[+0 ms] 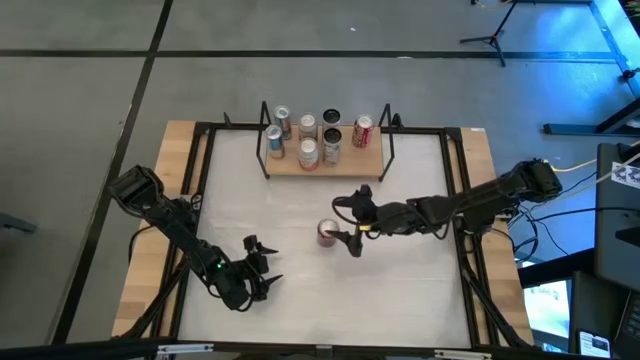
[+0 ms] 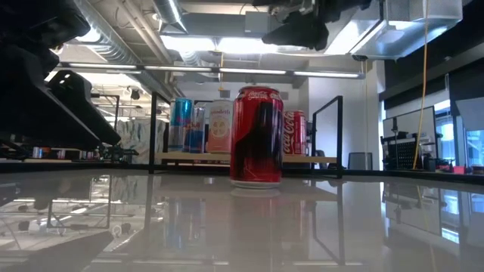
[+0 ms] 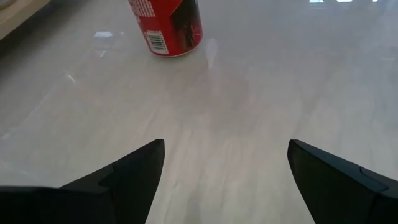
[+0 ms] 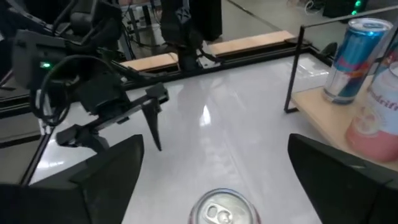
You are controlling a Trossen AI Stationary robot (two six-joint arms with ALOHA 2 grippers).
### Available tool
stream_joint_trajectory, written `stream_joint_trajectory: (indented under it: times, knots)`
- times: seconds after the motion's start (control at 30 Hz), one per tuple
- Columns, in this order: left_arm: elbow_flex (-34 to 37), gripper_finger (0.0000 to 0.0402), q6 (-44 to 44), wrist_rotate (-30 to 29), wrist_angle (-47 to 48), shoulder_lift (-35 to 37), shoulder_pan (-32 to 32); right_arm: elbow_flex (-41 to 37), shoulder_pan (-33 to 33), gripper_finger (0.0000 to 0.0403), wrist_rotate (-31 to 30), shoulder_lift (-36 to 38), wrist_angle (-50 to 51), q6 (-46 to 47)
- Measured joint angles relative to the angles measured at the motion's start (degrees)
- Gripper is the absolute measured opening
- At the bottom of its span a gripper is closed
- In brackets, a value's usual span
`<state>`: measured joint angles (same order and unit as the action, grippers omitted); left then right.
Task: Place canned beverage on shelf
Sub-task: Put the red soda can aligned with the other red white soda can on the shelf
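- High view: the red can [image 1: 327,233] stands upright near the middle of the desk [image 1: 420,290], apart from the shelf [image 1: 325,160] at the far edge. The right tool [image 1: 350,222] sits just beside the can with fingers spread wide, one on each side, gripping nothing. The shelf already carries seven cans, including a blue can [image 1: 282,121] and a pink can [image 1: 308,153]. The left tool [image 1: 262,265] hovers over the near-left part of the desk, well apart from the can, also released.
- Low view: the red can [image 2: 256,137] stands on the glossy desk with the shelf [image 2: 246,158] behind it, its black end loop [image 2: 328,136] rising on one side. A second Coca-Cola can [image 2: 295,132] on the shelf peeks out from behind it.
- Left wrist view: the left tool's two fingers [image 3: 130,174] stand wide apart over bare desk, the red can [image 3: 166,26] farther off.
- Right wrist view: the red can's top [image 4: 222,210] lies between the right tool's spread fingers [image 4: 112,168], not touching them as far as it shows. The left tool [image 4: 134,115] hangs across the desk, and the blue can [image 4: 351,59] and pink can [image 4: 376,121] stand on the shelf [image 4: 317,109] off to the side.
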<state>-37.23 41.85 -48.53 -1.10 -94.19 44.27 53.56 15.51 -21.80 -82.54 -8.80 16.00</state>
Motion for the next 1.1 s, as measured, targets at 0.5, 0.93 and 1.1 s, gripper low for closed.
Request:
stream_joint_trajectory:
  times: [0.5,0.93,1.1]
  knots:
    - [0.0,0.0330,0.0,0.7,0.0,0.0,0.0,2.8,-1.5,0.0340,7.7,-0.1,-0.2,-0.2]
    - [0.0,0.0330,0.3,3.0,-0.2,0.0,-0.5,38.6,-7.9,0.0340,9.5,-16.3,54.6,8.5]
    - [0.0,0.0330,1.3,3.0,-0.2,0.0,-0.4,44.3,-7.8,0.0340,12.8,-21.6,62.6,14.7]
